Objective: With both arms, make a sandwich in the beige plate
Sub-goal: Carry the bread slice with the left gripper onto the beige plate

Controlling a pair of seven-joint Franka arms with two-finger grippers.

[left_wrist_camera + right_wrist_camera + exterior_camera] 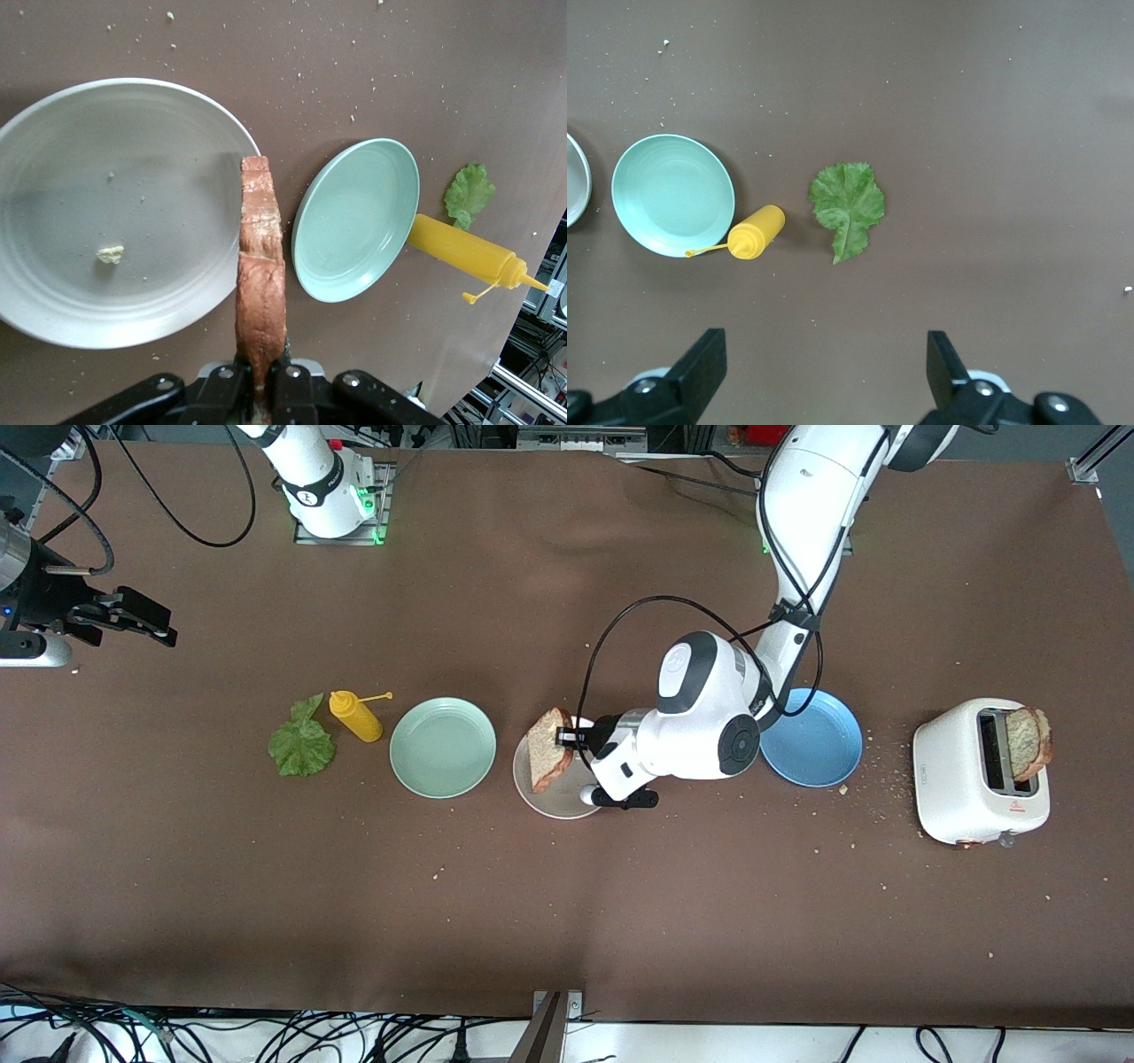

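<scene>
My left gripper (569, 737) is shut on one edge of a brown bread slice (548, 749) and holds it upright over the beige plate (542, 801). The left wrist view shows the slice (261, 266) edge-on between the gripper's (261, 382) jaws, with the beige plate (89, 168) below holding only a crumb. A second bread slice (1029, 742) sticks out of the white toaster (974, 779). The green lettuce leaf (301, 741) (847, 205) lies flat on the table. My right gripper (142, 623) (824, 365) hangs open and empty over the right arm's end of the table.
A yellow squeeze bottle (356, 716) (755, 232) stands between the lettuce and a mint-green plate (443, 746) (354, 221). A blue plate (819, 740) sits between the beige plate and the toaster, partly under the left arm. Crumbs lie scattered around the toaster.
</scene>
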